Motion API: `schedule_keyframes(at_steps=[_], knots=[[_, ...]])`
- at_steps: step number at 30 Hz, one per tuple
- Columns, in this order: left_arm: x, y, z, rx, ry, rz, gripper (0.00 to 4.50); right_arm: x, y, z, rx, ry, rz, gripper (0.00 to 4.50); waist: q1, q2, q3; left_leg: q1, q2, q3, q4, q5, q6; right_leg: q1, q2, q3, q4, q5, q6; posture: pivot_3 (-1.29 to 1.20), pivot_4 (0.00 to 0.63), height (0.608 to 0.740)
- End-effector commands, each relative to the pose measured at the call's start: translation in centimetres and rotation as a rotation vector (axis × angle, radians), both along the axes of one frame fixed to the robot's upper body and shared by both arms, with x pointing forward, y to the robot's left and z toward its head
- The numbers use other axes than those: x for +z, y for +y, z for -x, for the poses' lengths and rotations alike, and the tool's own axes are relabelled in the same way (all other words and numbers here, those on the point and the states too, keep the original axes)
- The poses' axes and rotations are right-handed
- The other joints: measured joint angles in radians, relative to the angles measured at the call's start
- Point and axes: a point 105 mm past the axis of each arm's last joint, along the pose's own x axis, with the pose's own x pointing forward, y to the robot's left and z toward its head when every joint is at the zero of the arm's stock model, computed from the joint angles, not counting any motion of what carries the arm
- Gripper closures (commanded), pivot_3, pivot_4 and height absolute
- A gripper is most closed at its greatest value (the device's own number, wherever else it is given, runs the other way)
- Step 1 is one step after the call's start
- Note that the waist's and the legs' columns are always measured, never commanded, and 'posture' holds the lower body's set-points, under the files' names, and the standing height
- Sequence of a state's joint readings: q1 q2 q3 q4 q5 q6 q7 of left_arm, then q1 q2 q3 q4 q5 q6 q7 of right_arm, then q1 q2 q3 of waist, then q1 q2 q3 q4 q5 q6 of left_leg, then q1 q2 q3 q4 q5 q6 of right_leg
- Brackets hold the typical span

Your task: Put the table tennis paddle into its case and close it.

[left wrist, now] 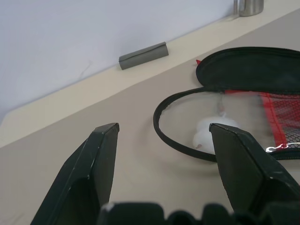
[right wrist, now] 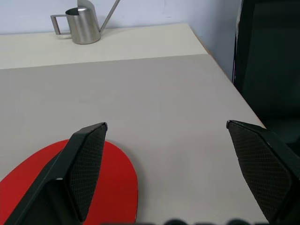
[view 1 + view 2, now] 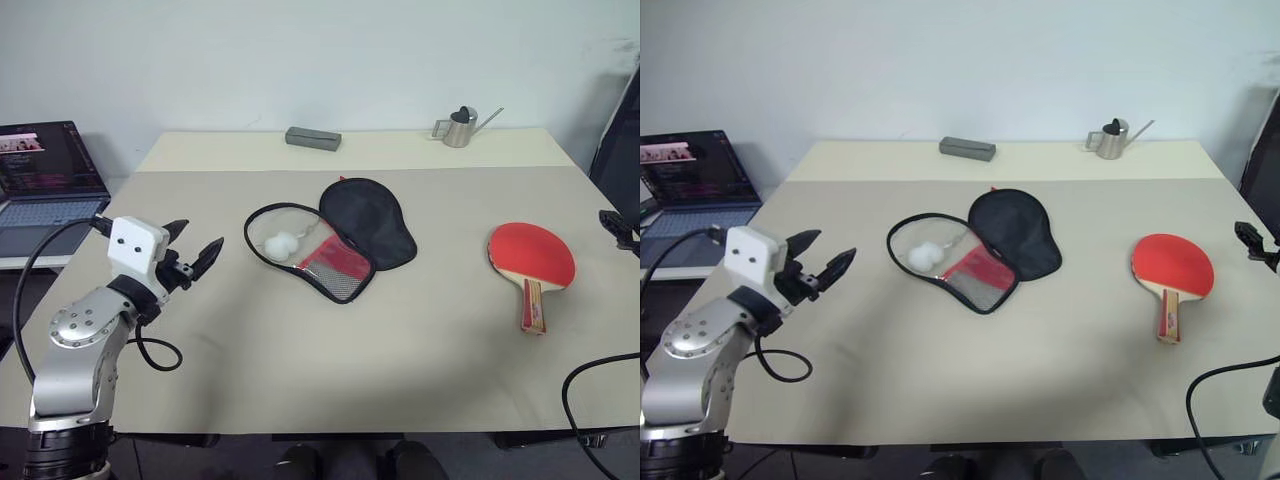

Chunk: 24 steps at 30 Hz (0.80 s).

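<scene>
While nothing is yet in my grasp, both of my tools hang above the table [image 3: 300, 380] with their fingers spread apart and empty. Nearest me on my left, my left gripper [image 3: 197, 252] points forward over the tabletop toward the case [image 3: 335, 235], which lies unzipped and folded open near the middle of the table. Its clear-and-mesh half is turned up on my left with two white balls [image 3: 280, 244] inside it, and its black-lined half lies flat just beyond, toward the right. At my right edge, my right gripper [image 2: 166, 173] hovers just outside the table tennis paddle [image 3: 532, 258], its fingers wide with bare table between them.

The paddle lies flat, red face up, well apart from the case on the right side of the table. Its long axis runs nearly toward and away from me, handle end nearest me, round blade farther off. It sits just inward of my right gripper and far from my left, so I judge the right arm is the one to take it, moving inward and coming at the handle. The left arm sits better for steadying the case.

Farther back, a grey block [image 3: 313, 138] and a small metal watering can [image 3: 461, 127] stand at the table's far edge.
</scene>
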<state>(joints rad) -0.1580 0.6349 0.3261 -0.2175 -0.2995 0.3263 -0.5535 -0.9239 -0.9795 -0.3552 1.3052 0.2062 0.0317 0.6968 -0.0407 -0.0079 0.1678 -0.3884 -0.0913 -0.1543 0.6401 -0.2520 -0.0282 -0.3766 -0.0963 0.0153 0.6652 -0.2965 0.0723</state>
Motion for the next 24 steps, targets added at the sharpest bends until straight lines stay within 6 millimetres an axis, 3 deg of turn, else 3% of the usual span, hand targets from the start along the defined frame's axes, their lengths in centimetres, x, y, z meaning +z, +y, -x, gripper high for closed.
schedule_keyframes(at_steps=[1, 10, 13, 24], knots=[[0.3, -0.3, -0.6, 0.003, -0.029, -0.01, 1.13, 1.8, 0.1, 0.0, 0.034, -0.012, 0.061, 0.03, 0.001, 0.0, 0.0, 0.0, 0.0, 0.0, 0.0, 0.0, 0.0, 0.0, 0.0, 0.0, 0.0, 0.0, 0.0, 0.0, 0.15, 0.74], [-0.2, -1.0, -1.5, -0.025, -0.031, 0.032, 1.13, 4.0, 1.7, -0.9, 0.126, -0.08, 0.049, 0.03, 0.002, 0.0, 0.0, 0.0, 0.0, 0.001, 0.0, 0.0, 0.0, -0.001, 0.0, 0.001, 0.0, 0.0, 0.001, 0.0, 0.15, 0.74], [0.4, -1.2, -1.9, -0.042, -0.058, 0.05, 1.13, 4.1, 2.5, -1.1, 0.177, -0.078, 0.046, 0.03, 0.002, 0.0, 0.0, 0.0, 0.0, 0.002, 0.0, 0.0, 0.0, -0.001, 0.0, 0.001, 0.0, 0.0, 0.001, 0.0, 0.15, 0.74], [1.5, 1.0, -1.6, -0.034, -0.072, 0.034, 1.13, 3.6, 6.9, -2.9, 0.374, -0.114, -0.007, 0.03, -0.002, 0.0, 0.0, 0.0, 0.001, 0.002, 0.0, -0.001, 0.0, -0.002, 0.001, 0.002, 0.001, 0.001, 0.001, 0.0, 0.15, 0.74]])
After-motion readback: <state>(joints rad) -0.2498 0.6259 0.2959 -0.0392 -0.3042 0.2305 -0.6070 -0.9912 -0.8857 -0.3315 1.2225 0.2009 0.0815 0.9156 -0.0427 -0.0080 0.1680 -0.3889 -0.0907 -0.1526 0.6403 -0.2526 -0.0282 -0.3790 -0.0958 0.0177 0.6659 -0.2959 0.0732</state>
